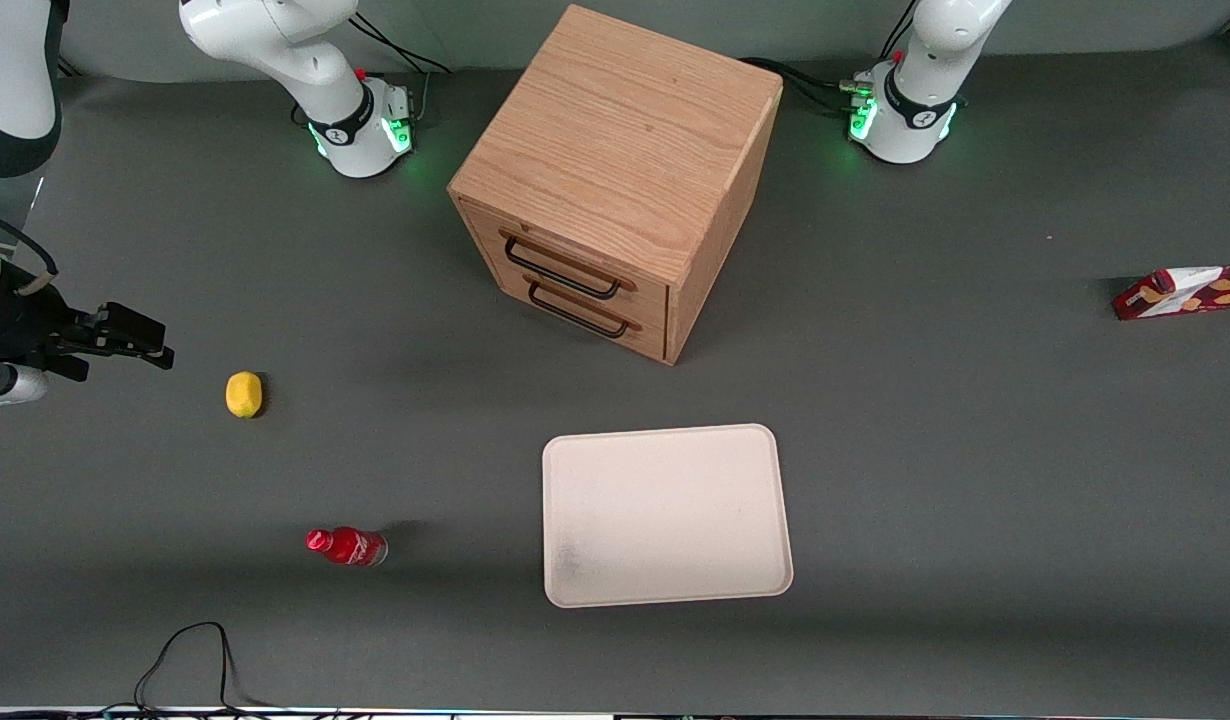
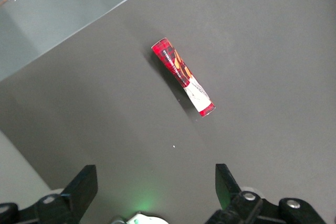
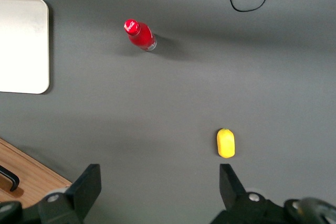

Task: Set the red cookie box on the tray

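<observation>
The red cookie box (image 1: 1185,292) lies flat on the grey table at the working arm's end, cut by the front view's edge. It also shows in the left wrist view (image 2: 183,76), dark red with cookie pictures and a white patch at one end. The left gripper (image 2: 156,190) hangs high above the table, open and empty, with the box lying well ahead of its fingertips (image 2: 84,187). This gripper is out of the front view. The cream-white tray (image 1: 665,515) lies empty near the table's middle, nearer the front camera than the wooden cabinet, and far from the box.
A wooden two-drawer cabinet (image 1: 615,170) stands mid-table. A yellow lemon (image 1: 243,394) and a small red bottle (image 1: 347,546) lie toward the parked arm's end. A black cable (image 1: 190,660) loops at the table's near edge.
</observation>
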`<state>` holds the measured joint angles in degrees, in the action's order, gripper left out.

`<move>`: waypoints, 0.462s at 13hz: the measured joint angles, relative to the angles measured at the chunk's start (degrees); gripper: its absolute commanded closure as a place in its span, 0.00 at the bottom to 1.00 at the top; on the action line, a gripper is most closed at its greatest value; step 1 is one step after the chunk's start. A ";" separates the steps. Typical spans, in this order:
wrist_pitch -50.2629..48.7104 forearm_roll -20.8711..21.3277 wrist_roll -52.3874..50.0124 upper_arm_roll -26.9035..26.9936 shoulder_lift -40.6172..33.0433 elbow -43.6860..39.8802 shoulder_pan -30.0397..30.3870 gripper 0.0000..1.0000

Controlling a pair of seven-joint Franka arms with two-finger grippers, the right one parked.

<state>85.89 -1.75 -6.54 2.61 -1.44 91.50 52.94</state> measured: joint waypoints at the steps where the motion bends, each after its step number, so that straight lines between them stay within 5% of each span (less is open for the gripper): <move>1: 0.23 0.00 -1.87 -0.30 -0.96 0.93 -0.01 0.00; 6: 5.53 0.00 -12.43 -1.48 -4.14 6.74 -1.58 0.00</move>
<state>91.41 -1.75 -18.97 1.13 -5.58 98.24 51.36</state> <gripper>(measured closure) 0.000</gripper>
